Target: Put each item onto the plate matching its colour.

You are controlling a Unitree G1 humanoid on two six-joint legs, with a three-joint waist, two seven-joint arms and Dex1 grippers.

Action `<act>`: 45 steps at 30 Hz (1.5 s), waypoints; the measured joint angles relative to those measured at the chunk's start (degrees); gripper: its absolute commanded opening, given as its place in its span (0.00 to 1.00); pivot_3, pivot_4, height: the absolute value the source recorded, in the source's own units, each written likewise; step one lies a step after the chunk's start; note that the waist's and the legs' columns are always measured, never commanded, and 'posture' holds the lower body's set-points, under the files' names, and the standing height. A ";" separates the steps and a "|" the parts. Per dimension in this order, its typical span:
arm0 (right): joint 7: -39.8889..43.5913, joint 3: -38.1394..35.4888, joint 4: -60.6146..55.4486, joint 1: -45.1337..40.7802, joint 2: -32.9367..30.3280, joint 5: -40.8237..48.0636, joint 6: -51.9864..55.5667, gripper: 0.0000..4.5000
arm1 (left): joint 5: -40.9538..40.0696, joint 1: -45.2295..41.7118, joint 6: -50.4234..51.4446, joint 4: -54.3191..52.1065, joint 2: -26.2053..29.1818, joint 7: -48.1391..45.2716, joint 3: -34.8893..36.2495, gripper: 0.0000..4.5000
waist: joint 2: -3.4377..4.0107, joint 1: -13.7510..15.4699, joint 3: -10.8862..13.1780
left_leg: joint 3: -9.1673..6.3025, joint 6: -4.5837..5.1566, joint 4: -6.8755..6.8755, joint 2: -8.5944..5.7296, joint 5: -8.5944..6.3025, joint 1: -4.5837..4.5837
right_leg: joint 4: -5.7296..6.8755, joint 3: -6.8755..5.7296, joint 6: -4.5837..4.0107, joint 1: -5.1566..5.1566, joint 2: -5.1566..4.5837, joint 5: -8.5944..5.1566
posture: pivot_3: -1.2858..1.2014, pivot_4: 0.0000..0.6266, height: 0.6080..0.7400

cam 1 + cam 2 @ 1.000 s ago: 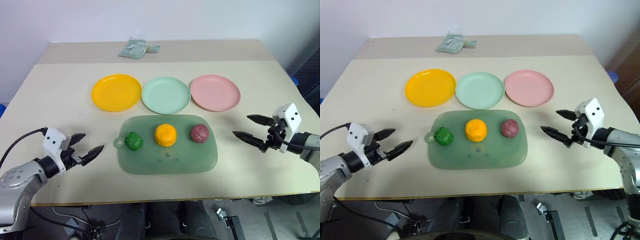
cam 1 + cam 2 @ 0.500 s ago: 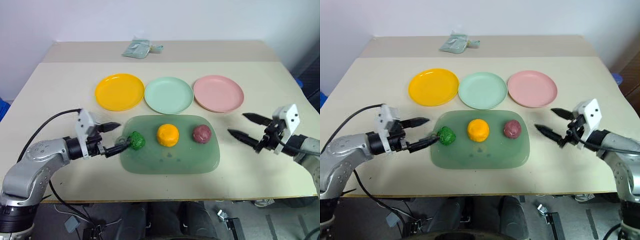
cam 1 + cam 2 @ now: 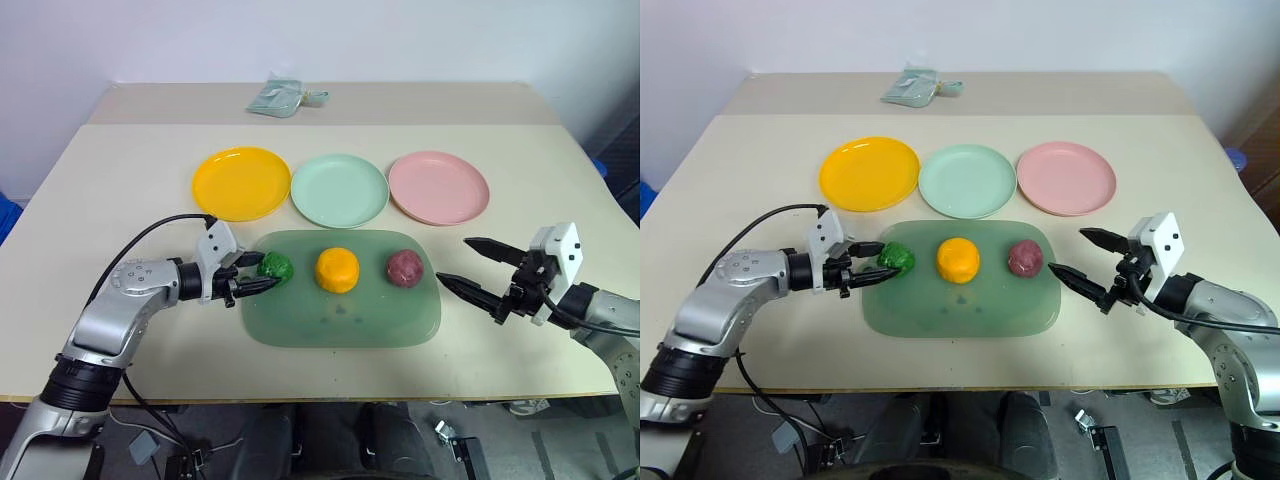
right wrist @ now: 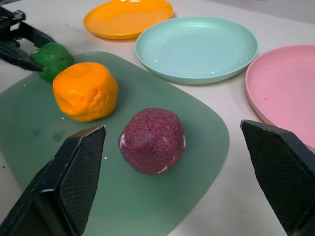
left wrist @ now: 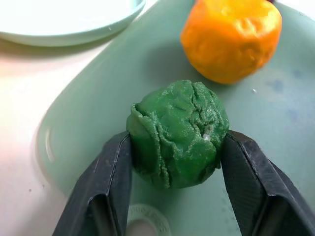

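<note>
Grip landed: your left claw (image 5: 170, 196) swung in from the near-left edge of the surface (image 3: 110, 190) over the last second and went from wide apart to clamped on the dark green ball (image 3: 275, 267), one finger pressed on each flank in the left wrist view. That ball was not lifted yet, it sat on the left end of the translucent green board (image 3: 340, 320), near the handle hole. Your right claw (image 3: 1080, 256) crept in a little toward the board's right edge and stood with its fingers spread wide, gripping nothing, framing the maroon ball (image 3: 1024, 257) without touching it. The orange-yellow ball (image 3: 957, 259) sat between the other two in the middle of the board, untouched. All three plates sat bare in a row behind the board: yellow plate (image 3: 240, 183) on the left, mint green plate (image 3: 339, 189) in the middle, pink plate (image 3: 439, 186) on the right. My read: no item sorted yet, first pick just secured, next move was a lift and a short carry to the mint plate just behind and right of the ball. Looked like you were setting up the maroon grab in parallel.
</note>
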 measured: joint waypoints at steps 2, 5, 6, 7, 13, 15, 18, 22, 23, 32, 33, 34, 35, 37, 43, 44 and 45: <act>-0.01 -0.02 0.00 0.05 0.01 0.00 -0.01 1.00 | -0.74 -1.76 0.04 1.47 -1.75 0.80 1.07 0.52 | -0.02 0.05 0.01 | -0.03 0.01 0.06 0.01 -0.01 -0.03 | 0.03 -0.01 0.01 0.01 0.01 0.00 | 0.52 0.24 1.00; -0.05 0.33 0.04 -0.74 0.15 -0.03 -0.36 1.00 | -0.22 -11.03 -0.30 7.43 -6.23 4.58 2.55 0.52 | -0.13 0.80 0.06 | -0.08 0.02 0.20 -0.01 -0.01 -0.04 | 0.08 -0.06 0.03 0.08 0.03 0.01 | 0.52 0.24 1.00; -0.15 0.44 0.33 -1.15 0.28 -0.08 -0.48 1.00 | 1.30 -15.76 -1.35 11.81 -8.48 6.32 2.42 0.52 | -0.13 1.40 0.05 | -0.08 0.04 0.24 -0.05 -0.01 -0.01 | 0.09 -0.07 0.04 0.14 0.03 0.01 | 0.52 0.24 1.00; -0.35 1.19 0.46 -2.30 0.55 -0.11 -0.66 1.00 | 3.23 -20.58 -2.87 16.47 -10.60 8.30 2.19 0.52 | -0.17 1.58 0.06 | -0.13 0.07 0.25 -0.09 -0.01 -0.04 | 0.05 -0.12 0.10 0.16 0.04 0.04 | 0.52 0.24 1.00; -1.16 2.44 -0.14 -2.87 1.46 -0.38 -1.08 1.00 | 14.57 -40.26 -14.83 49.50 -22.11 11.15 -4.86 0.59 | -0.22 1.27 0.04 | 0.04 0.43 0.24 -0.23 -0.21 -0.10 | -0.10 -0.11 0.23 0.26 0.00 0.01 | 0.52 0.24 1.00; -1.83 2.26 -1.55 -1.58 1.74 -0.37 -1.03 1.00 | 16.17 -43.21 -17.73 58.36 -24.71 10.42 -5.36 0.74 | -0.27 1.00 0.07 | 0.14 0.46 0.19 -0.21 -0.23 -0.13 | -0.09 -0.10 0.36 0.12 -0.03 -0.03 | 0.52 0.24 1.00; -3.22 2.24 -4.75 0.34 2.41 0.03 -0.73 1.00 | 18.03 -45.79 -21.49 65.98 -26.12 10.10 -5.49 0.99 | -0.29 0.89 0.09 | 0.16 0.38 0.18 -0.14 -0.19 -0.20 | -0.05 -0.11 0.41 -0.02 -0.02 -0.06 | 0.52 0.24 1.00; -4.71 2.21 -7.84 2.24 2.68 0.68 -0.32 1.00 | 17.16 -47.45 -23.57 67.68 -25.45 8.37 -1.83 0.99 | -0.30 1.07 0.09 | 0.14 0.33 0.31 -0.11 -0.16 -0.17 | -0.02 -0.09 0.40 0.01 -0.04 -0.06 | 0.52 0.24 1.00; -5.07 2.08 -8.47 2.62 2.67 1.02 -0.09 1.00 | 15.97 -46.84 -23.23 65.70 -24.60 6.08 -0.82 0.99 | -0.30 1.09 0.09 | 0.13 0.33 0.31 -0.11 -0.16 -0.16 | -0.02 -0.08 0.40 0.00 -0.05 -0.05 | 0.52 0.24 1.00; -4.70 0.30 -9.52 4.47 1.46 2.71 1.67 1.00 | 6.89 -24.72 -9.02 22.44 -12.76 -18.75 -6.52 0.99 | -0.22 1.05 0.05 | 0.06 0.30 0.38 -0.11 -0.16 -0.13 | -0.01 -0.03 0.37 0.10 -0.05 -0.05 | 0.52 0.24 1.00; -4.59 0.37 -9.49 4.35 1.45 2.70 1.72 1.00 | 7.57 -24.09 -8.77 20.21 -12.63 -19.48 -8.29 0.99 | -0.22 1.45 0.05 | 0.04 0.30 0.42 -0.12 -0.17 -0.11 | 0.00 -0.03 0.36 0.15 -0.05 -0.05 | 0.52 0.24 1.00; -4.49 0.57 -9.49 4.07 1.44 2.69 1.75 1.00 | 8.43 -23.94 -8.76 18.93 -12.54 -19.74 -9.67 0.99 | -0.22 1.57 0.05 | -0.03 0.31 0.46 -0.13 -0.17 -0.11 | 0.00 -0.04 0.36 0.20 -0.05 -0.05 | 0.52 0.24 1.00; -4.50 1.08 -9.48 3.67 1.43 2.62 1.77 1.00 | 9.40 -23.94 -8.78 17.60 -12.46 -19.86 -11.26 0.99 | -0.23 1.56 0.05 | -0.05 0.32 0.47 -0.14 -0.18 -0.07 | 0.00 -0.03 0.35 0.25 -0.05 -0.05 | 0.52 0.24 1.00; -4.67 2.35 -9.48 3.29 1.45 2.43 1.87 1.00 | 10.13 -23.95 -8.42 15.63 -13.07 -20.21 -13.61 0.99 | -0.22 1.40 0.05 | -0.06 0.33 0.47 -0.14 -0.18 -0.04 | 0.01 -0.01 0.35 0.25 -0.05 -0.06 | 0.52 0.24 1.00; -6.71 3.52 -9.80 2.44 1.47 2.22 3.22 1.00 | 14.78 -24.59 -10.47 17.24 -13.64 -19.82 -18.07 0.81 | -0.22 1.26 0.04 | -0.03 0.34 0.42 -0.14 -0.18 -0.05 | 0.01 0.00 0.34 0.19 -0.02 -0.06 | 0.52 0.24 1.00; -7.10 3.52 -9.89 2.37 1.47 2.26 3.58 1.00 | 14.91 -24.83 -10.70 17.58 -13.73 -19.79 -18.07 0.73 | -0.22 1.27 0.04 | -0.03 0.34 0.42 -0.13 -0.18 -0.05 | 0.01 0.00 0.34 0.19 -0.02 -0.06 | 0.52 0.24 1.00; -7.52 3.53 -9.98 2.11 1.52 2.31 3.88 1.00 | 15.14 -25.11 -10.92 17.83 -13.73 -19.75 -18.11 0.68 | -0.22 1.31 0.04 | -0.03 0.35 0.42 -0.13 -0.18 -0.05 | 0.01 0.00 0.35 0.20 -0.03 -0.06 | 0.52 0.24 1.00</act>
